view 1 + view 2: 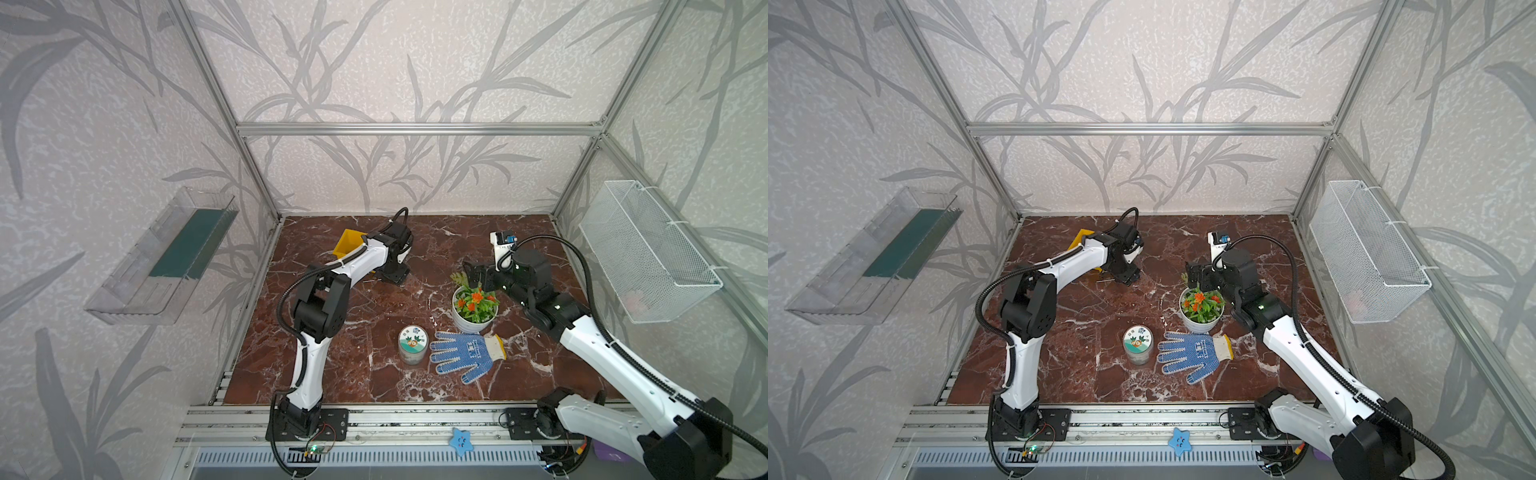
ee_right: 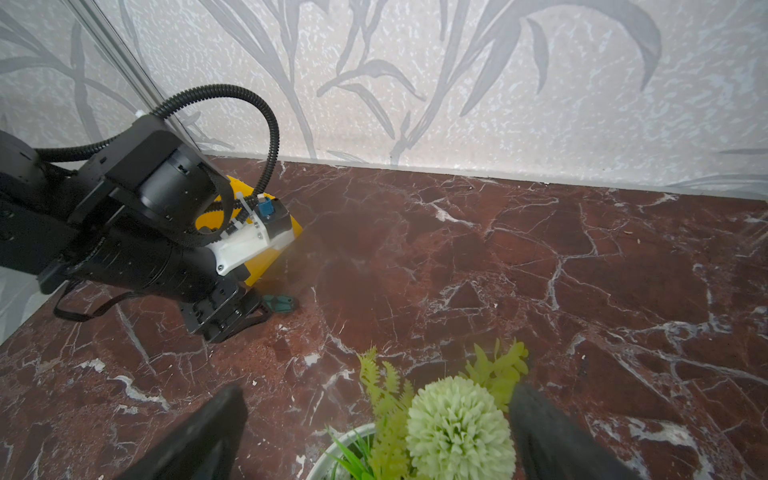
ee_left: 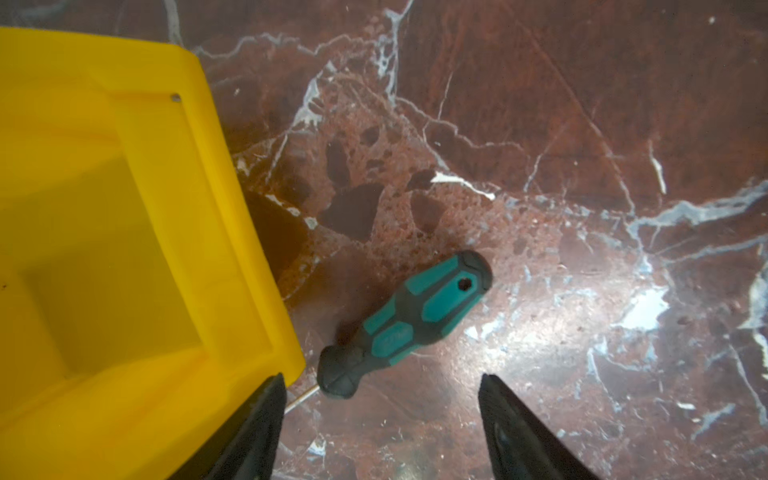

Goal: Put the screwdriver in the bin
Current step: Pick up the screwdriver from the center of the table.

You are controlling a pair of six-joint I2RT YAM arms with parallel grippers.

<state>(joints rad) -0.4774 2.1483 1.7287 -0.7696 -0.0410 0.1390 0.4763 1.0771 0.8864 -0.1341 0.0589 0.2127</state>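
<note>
The left end effector (image 3: 380, 415) hangs low over the counter (image 3: 561, 145), jaws spread and nothing between them. Just ahead of its fingertips the screwdriver (image 3: 405, 322) lies flat on the counter. Its green-and-black handle angles away, and its thin shaft runs back past one finger by the corner of the bin (image 3: 232, 249). The tool sits just outside the yellow wall; whether it touches the wall I cannot tell. What shows of the bin's inside is empty.

So, as I read it, nothing of the job is done yet: closing on the handle, lifting it over the rim and letting go are all left.

Well apart, the right end effector (image 2: 378, 390), also spread and empty, hovers over a potted plant (image 2: 457, 428).
</note>
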